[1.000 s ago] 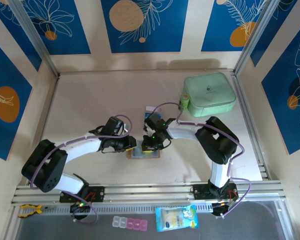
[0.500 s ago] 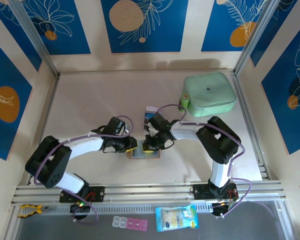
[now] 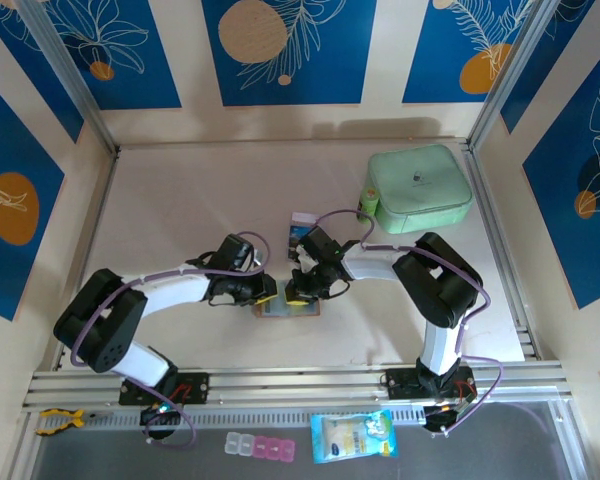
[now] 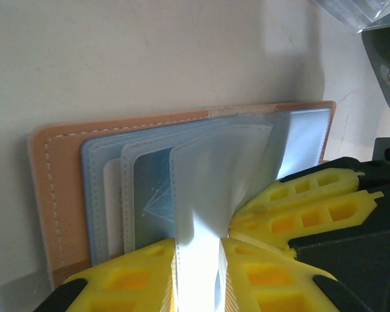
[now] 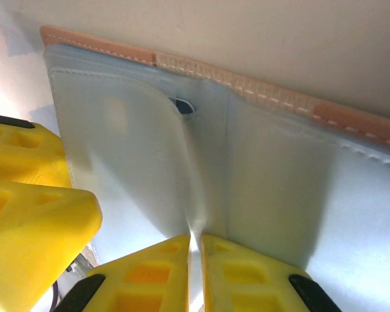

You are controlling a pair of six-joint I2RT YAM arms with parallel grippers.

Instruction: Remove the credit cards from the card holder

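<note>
Grippers meet over a small tan-brown leather card holder (image 3: 287,308) with clear plastic pockets, which lies open on the pale table (image 3: 180,200) near the front edge, between the two arms. The left gripper (image 4: 198,263) is part open around one clear sleeve leaf (image 4: 208,175), its yellow fingers (image 4: 130,283) on either side of the film, which stands up from the spread. From the right, the right gripper (image 5: 195,257) is clamped on a neighbouring leaf.

With the grippers like this, the two leaves seem meant to be pulled apart. That would fan the pockets open, while the right gripper keeps the light holder from sliding.

A pale blue card face (image 4: 153,195) with a light triangular print shows through a pocket on the left half, so at least one credit card looks to be inside. A pale credit card (image 3: 302,228) with a blue picture lies flat on the table just beyond the holder, on its far side, and is apparently already out. The mint-green zip case (image 3: 420,190) sits well apart at the far right and plays no part.
</note>
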